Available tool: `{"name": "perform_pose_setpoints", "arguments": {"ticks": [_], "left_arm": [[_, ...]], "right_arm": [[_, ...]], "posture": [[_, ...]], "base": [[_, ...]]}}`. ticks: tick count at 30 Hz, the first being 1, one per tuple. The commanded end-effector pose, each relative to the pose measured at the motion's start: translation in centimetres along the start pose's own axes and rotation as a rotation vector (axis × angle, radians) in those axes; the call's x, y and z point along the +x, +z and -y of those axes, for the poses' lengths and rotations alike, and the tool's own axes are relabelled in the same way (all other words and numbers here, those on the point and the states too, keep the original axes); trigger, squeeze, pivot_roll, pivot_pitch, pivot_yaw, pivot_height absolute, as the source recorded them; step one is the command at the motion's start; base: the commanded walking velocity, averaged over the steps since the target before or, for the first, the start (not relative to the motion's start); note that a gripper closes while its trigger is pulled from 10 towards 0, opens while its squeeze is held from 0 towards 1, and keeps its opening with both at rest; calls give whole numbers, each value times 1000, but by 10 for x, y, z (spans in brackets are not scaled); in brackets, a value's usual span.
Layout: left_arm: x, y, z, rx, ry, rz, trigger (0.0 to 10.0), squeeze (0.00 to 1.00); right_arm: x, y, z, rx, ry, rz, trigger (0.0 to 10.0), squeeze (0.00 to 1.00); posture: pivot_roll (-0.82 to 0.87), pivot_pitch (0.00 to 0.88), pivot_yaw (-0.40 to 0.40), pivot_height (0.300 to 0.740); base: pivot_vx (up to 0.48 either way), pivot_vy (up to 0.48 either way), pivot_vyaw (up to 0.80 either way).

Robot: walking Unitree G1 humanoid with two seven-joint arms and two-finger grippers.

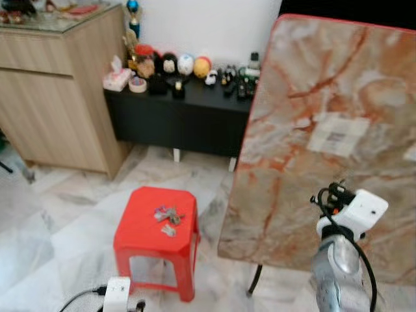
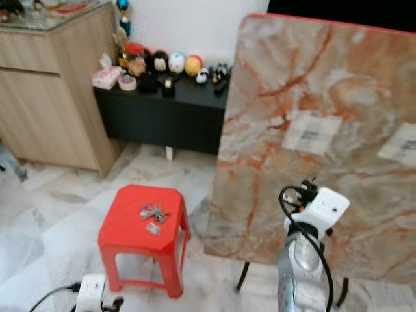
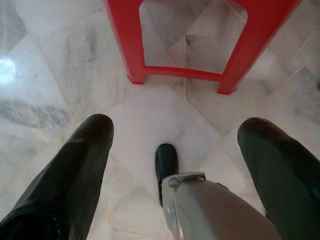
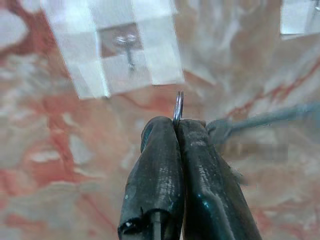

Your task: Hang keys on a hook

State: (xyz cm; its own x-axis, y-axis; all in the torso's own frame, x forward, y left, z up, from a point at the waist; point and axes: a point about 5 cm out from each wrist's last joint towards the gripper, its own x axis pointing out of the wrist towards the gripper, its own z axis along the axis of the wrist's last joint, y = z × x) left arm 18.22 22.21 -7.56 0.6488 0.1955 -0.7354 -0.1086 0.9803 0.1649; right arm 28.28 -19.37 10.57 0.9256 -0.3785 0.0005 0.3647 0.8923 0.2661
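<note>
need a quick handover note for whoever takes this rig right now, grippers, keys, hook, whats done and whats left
Right gripper: shut on a key ring, raised in front of the upright marble board, just below the hook under its clear tape patch.
Left gripper: open, idle, low by the floor beside the red stool.
More keys lie on top of the stool.
Done: one key ring picked up and brought near the hook.
Left: lift the ring over the hook tip, let go, probably then fetch the keys on the stool.
</note>
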Motion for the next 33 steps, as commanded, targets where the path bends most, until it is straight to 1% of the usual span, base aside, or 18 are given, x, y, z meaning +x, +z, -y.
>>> {"name": "perform_pose_setpoints", "arguments": {"ticks": [1, 5, 8, 9, 10, 13, 16, 18, 19, 21, 26, 29, 31, 32, 33], "left_arm": [[-1, -4, -4, -2, 13, -21, 10000, 0], [-1, -6, -3, -4, 15, -24, 10000, 0], [-2, -7, -3, -3, 15, -24, 10000, 0], [-2, -7, -2, -1, 15, -25, 10000, 0], [-2, -6, -2, 0, 15, -25, 10000, 0], [-1, -5, -2, -1, 16, -20, 10000, 0], [0, -3, -2, -3, 17, -14, 10000, 0], [0, -2, -2, -3, 17, -13, 10000, 0], [0, -2, -1, -5, 18, -11, 10000, 0], [0, -2, -1, -7, 20, -10, 10000, 0], [-1, -3, -1, -10, 22, -10, 10000, 0], [-1, -3, -1, -10, 22, -8, 10000, 0], [-1, -2, -1, -10, 21, -6, 10000, 0], [-1, -2, -1, -9, 21, -5, 10000, 0], [-1, -2, -1, -9, 21, -3, 10000, 0]], "right_arm": [[1, -4, -3, 9, 4, -14, 10000, 0], [4, -3, -3, -8, 0, -9, 10000, 0], [10, 0, -2, -32, -19, 9, 10000, 0], [16, 2, 0, -76, -47, 14, 10000, 0], [18, 3, 0, -98, -58, 16, 10000, 0], [26, 3, -1, -175, -62, 18, 10000, 0], [33, 5, -4, -216, -68, 26, 10000, 0], [35, 4, -4, -219, -74, 22, 10000, 0], [38, 6, -2, -256, -111, 28, 10000, 0], [42, 8, -1, -279, -138, 41, 10000, 0], [48, 11, -2, -276, -158, 52, 10000, 0], [49, 11, -5, -219, -133, 48, 10000, 0], [47, 9, -9, -197, -103, 46, 10000, 0], [46, 7, -10, -190, -87, 42, 10000, 0], [40, 1, -8, -154, -76, 27, 10000, 0]], "posture": [[82, 0, -114, 740], [83, 0, -113, 740], [83, 0, -113, 740], [83, 0, -113, 740], [83, 0, -113, 740], [84, 0, -109, 740], [89, 0, -108, 740], [89, 0, -108, 740], [94, 0, -110, 740], [94, 0, -110, 740], [93, 0, -108, 740], [93, 0, -108, 740], [95, 0, -112, 740], [95, 0, -112, 740], [96, 0, -114, 740]], "base": [[0, 0, 0], [0, 0, 0], [0, 0, 0], [0, 0, 0], [0, 0, 0], [0, 0, 0], [0, 0, 0], [0, 0, 0], [0, 0, 0], [0, 0, 0], [0, 0, 0], [0, 0, 0], [0, 0, 0], [0, 0, 0], [0, 0, 0]]}}
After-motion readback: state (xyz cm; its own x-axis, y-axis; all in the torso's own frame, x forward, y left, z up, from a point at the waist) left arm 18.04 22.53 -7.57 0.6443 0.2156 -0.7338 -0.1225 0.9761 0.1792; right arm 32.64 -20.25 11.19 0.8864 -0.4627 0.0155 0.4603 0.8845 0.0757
